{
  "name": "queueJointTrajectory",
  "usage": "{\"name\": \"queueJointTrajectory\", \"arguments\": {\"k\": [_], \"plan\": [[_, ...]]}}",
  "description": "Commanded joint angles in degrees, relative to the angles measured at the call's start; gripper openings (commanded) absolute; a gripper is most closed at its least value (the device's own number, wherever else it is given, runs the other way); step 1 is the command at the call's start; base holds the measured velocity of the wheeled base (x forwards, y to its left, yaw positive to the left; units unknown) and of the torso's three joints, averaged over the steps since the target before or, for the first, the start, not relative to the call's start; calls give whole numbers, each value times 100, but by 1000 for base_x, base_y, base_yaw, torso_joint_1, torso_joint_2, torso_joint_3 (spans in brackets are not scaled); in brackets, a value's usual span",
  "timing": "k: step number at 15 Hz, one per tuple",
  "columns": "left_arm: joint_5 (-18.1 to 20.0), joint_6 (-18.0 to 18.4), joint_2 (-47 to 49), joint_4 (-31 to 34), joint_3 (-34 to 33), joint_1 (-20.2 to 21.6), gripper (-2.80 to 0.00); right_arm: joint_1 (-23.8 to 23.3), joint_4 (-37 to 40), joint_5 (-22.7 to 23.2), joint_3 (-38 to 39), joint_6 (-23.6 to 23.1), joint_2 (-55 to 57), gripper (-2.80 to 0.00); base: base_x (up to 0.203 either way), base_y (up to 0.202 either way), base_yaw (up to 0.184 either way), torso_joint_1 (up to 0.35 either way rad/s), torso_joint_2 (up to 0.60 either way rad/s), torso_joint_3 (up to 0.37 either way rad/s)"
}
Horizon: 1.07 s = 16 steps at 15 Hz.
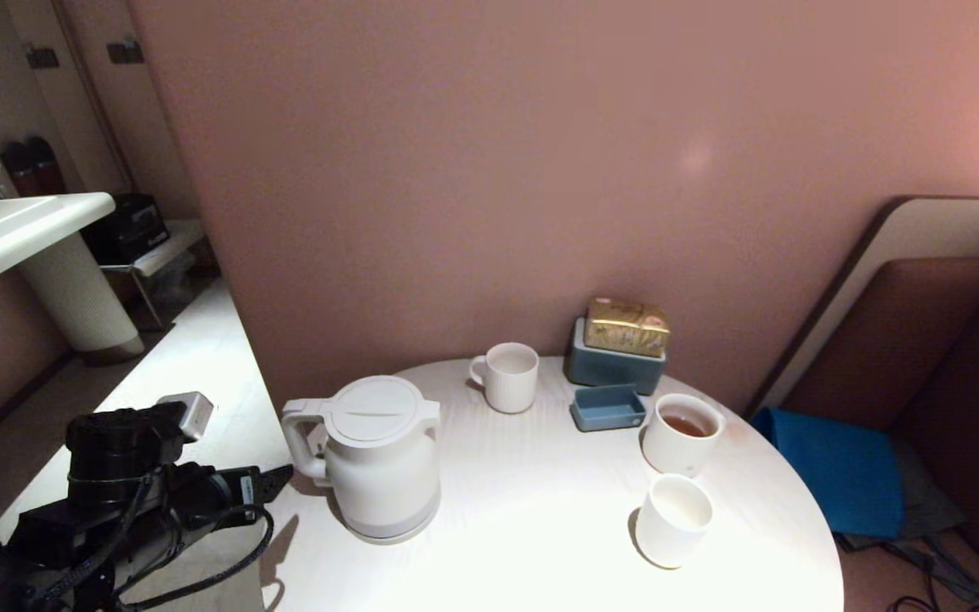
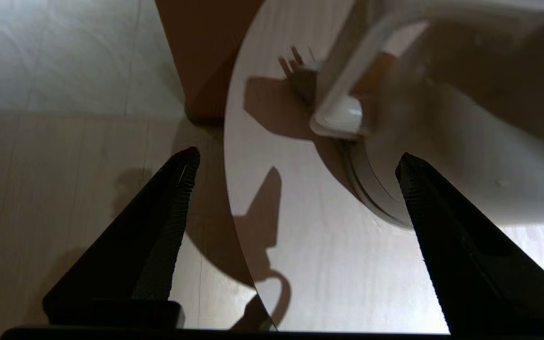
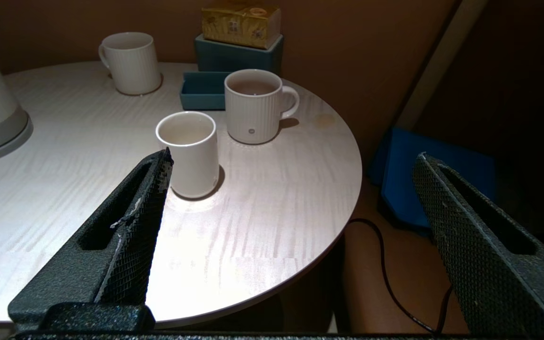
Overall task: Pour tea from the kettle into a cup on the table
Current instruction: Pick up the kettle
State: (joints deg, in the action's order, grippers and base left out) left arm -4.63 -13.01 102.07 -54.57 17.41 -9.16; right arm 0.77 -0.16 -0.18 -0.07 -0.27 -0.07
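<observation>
While the large white kettle [image 1: 383,463] with its flat round lid is standing upright on the round white wood-grained table [image 1: 523,518], I am keeping the left gripper [image 2: 298,158] just beside its loop handle [image 1: 296,442], out past the table's edge. The jaws are gaping wide and holding nothing; the handle is lying ahead of them, not between them. The right gripper [image 3: 293,156] is sitting parked on the far side of the kettle from the left one, spread just as wide and empty.

On the kettle's spout side, well apart from it, the small plain white handleless cup [image 1: 674,518] is waiting near the table's front edge. Beyond it, a wider ribbed white mug [image 1: 683,433] is already carrying reddish-brown tea [image 1: 685,425]. Behind the kettle a second white mug [image 1: 506,378] is standing, with a shallow blue tray [image 1: 608,408], a blue box [image 1: 613,365] and a gold packet [image 1: 627,325] farther back.

I am judging the kettle to be unheld between moves. If the small cup is to be filled, the jaws need easing around the handle before closing and lifting.

I am struggling to tell whether the small cup holds any tea. The spout is facing toward the cups, and the head camera is not showing the right arm.
</observation>
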Motion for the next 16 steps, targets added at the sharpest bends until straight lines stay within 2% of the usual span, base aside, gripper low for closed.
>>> {"name": "queueJointTrajectory", "arguments": {"k": [1,3,5,11,16], "plan": [[11,-16,147,-89,-31,38,0,2,-2,1,-1,0,7,0,0,0,0,0,0,0],[47,-26,155,-89,56,37,0,2,-2,9,-1,0,7,0,0,0,0,0,0,0],[314,-53,122,-98,80,37,0,2,-2,1,-1,0,7,0,0,0,0,0,0,0],[284,-21,422,-180,416,37,0,2,-2,1,-1,0,7,0,0,0,0,0,0,0],[238,122,1075,-791,708,37,0,2,-2,1,-1,0,7,0,0,0,0,0,0,0]]}}
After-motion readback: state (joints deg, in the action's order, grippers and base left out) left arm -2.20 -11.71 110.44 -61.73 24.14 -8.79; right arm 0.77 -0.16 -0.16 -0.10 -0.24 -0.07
